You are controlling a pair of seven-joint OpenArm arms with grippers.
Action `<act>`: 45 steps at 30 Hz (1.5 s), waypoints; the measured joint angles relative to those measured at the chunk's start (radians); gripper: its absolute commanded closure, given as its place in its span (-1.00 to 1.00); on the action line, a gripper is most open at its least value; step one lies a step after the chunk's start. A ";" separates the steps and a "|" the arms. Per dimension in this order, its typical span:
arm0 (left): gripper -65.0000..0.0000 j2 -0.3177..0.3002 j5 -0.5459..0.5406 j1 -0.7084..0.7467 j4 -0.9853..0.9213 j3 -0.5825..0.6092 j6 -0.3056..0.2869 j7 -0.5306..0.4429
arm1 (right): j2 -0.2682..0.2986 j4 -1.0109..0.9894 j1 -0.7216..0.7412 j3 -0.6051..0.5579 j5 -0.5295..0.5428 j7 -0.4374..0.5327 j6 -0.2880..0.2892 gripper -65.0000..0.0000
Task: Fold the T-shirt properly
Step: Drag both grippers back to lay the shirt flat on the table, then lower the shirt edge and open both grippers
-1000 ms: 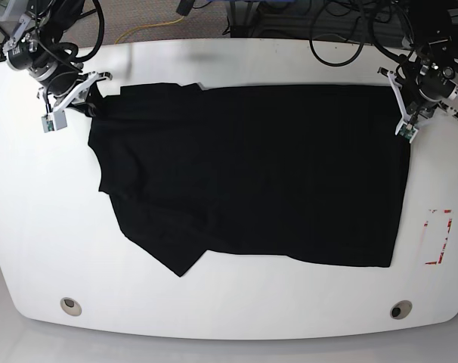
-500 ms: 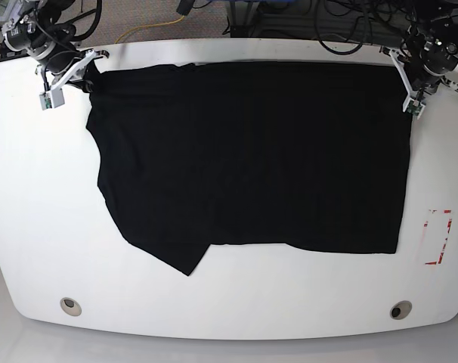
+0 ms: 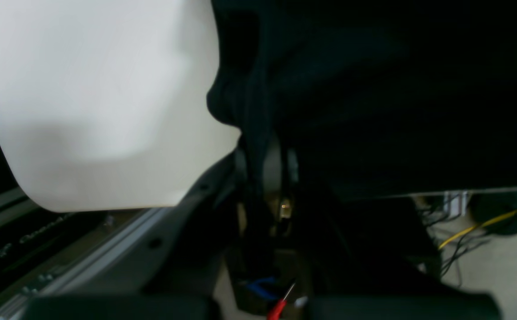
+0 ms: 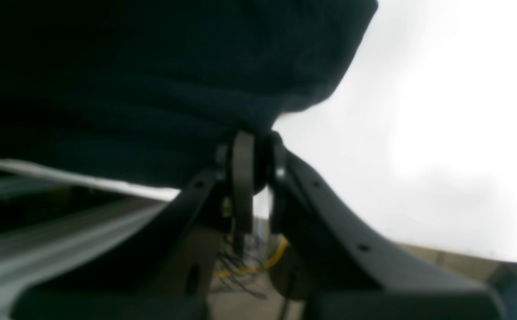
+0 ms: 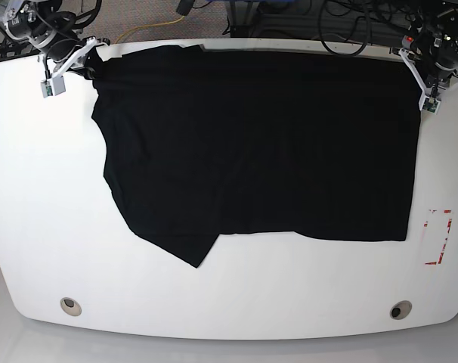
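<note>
Both grippers, jaws clamped on its far corners, have dragged the plain black soft-fabric T-shirt toward the far edge of the white tabletop: left gripper, right gripper. The cloth now lies flatter, one sleeve flap trailing; spreading looks nearly done, folding not yet begun.

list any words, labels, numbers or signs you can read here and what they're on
None can be read.
T-shirt: plain black, no print or tag showing.
Table: a red and white rectangular marking near the edge, no letters.
Dark rail below the table edge in the left wrist view: pale lettering, too blurred to read.
</note>
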 measured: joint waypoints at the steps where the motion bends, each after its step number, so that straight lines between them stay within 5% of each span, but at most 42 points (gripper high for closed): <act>1: 1.00 0.008 0.001 -0.009 0.000 -0.010 0.000 -0.001 | -0.006 0.000 0.003 0.000 -0.003 0.000 0.000 0.89; 18: 1.00 0.014 0.002 -0.282 -0.066 -0.041 -0.003 0.002 | -0.028 -0.098 0.265 -0.003 -0.081 -0.002 0.006 0.89; 30: 0.98 -0.014 0.006 -0.439 -0.290 -0.029 -0.003 0.006 | -0.028 -0.279 0.400 -0.003 -0.122 -0.002 0.000 0.87; 33: 0.78 -0.050 0.013 -0.455 -0.361 0.015 -0.003 0.006 | -0.028 -0.293 0.404 -0.003 -0.121 -0.002 -0.003 0.85; 39: -0.24 -0.083 0.026 -0.494 -0.461 0.054 -0.001 0.011 | -0.026 -0.294 0.423 -0.042 -0.209 0.001 -0.014 -0.07; 42: -0.31 -0.086 0.029 -0.521 -0.481 0.052 0.002 0.008 | -0.026 -0.291 0.423 -0.040 -0.215 0.003 -0.010 -0.41; 45: -0.30 -0.084 0.019 -0.528 -0.475 0.053 0.000 0.007 | -0.026 -0.238 0.388 -0.040 -0.175 -0.002 -0.009 -0.48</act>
